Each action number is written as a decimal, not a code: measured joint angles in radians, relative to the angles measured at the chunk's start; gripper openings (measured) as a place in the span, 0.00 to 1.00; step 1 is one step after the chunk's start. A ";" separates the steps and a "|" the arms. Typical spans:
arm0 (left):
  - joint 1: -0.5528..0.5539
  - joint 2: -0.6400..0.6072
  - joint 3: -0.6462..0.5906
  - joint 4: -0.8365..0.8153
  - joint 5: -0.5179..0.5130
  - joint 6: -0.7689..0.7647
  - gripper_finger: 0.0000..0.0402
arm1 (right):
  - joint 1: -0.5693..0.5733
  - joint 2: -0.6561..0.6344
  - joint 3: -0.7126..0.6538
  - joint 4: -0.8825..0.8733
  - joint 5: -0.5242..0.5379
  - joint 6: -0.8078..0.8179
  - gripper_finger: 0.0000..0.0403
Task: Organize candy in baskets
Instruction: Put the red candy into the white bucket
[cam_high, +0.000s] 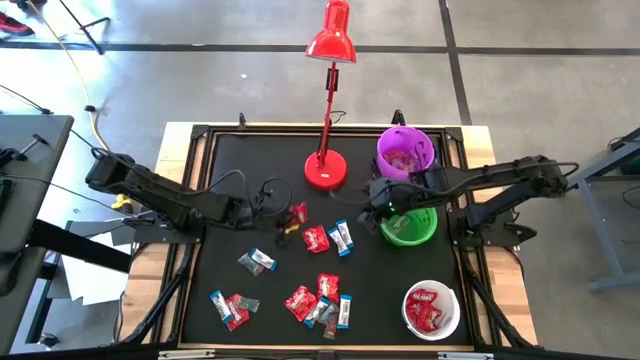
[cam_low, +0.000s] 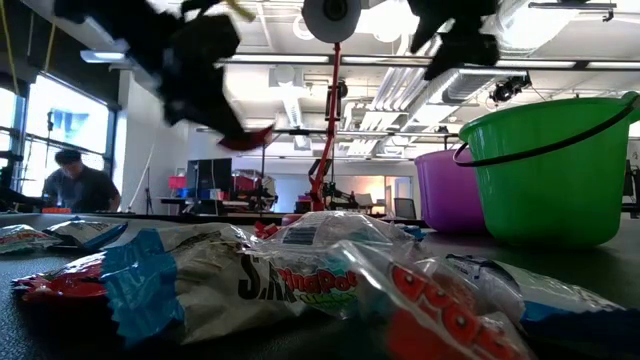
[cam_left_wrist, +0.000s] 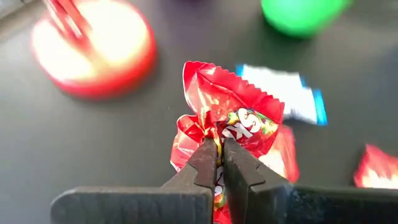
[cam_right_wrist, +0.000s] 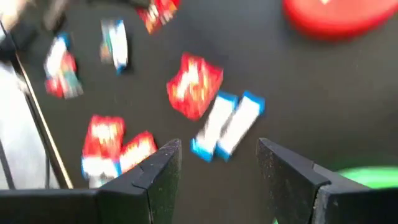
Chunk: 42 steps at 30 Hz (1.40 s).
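Note:
My left gripper (cam_high: 285, 222) is shut on a red candy packet (cam_left_wrist: 231, 118), held above the black mat left of centre; the low view shows the packet (cam_low: 250, 137) up in the air. My right gripper (cam_right_wrist: 217, 167) stands open above the mat, beside the green basket (cam_high: 410, 226), with nothing between its fingers. Below it lie two blue-and-white candies (cam_right_wrist: 227, 124) and a red one (cam_right_wrist: 194, 86). The purple basket (cam_high: 405, 152) stands at the far right. The white basket (cam_high: 431, 308), at the near right, holds red candy. My left gripper pinches the red packet's crumpled wrapper (cam_left_wrist: 208, 129) between its two fingers. The fingers come slanting down from the table's left. The packet sticks out past the fingertips, lifted clear of the mat.
Several more candies lie loose on the mat: near the middle (cam_high: 316, 238), at the near left (cam_high: 230, 308) and at the near centre (cam_high: 320, 300). A red desk lamp stands with its round base (cam_high: 325, 170) at the far centre.

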 joint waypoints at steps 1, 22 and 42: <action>0.013 0.000 0.024 0.001 -0.024 0.020 0.00 | -0.010 0.000 0.000 0.033 0.013 0.000 0.51; 0.088 -0.002 0.351 0.037 -0.071 0.159 0.00 | -0.075 0.000 0.000 0.531 0.110 -0.113 0.51; 0.079 -0.002 0.351 0.123 -0.058 0.185 0.00 | -0.088 0.089 0.000 0.745 0.121 -0.128 0.40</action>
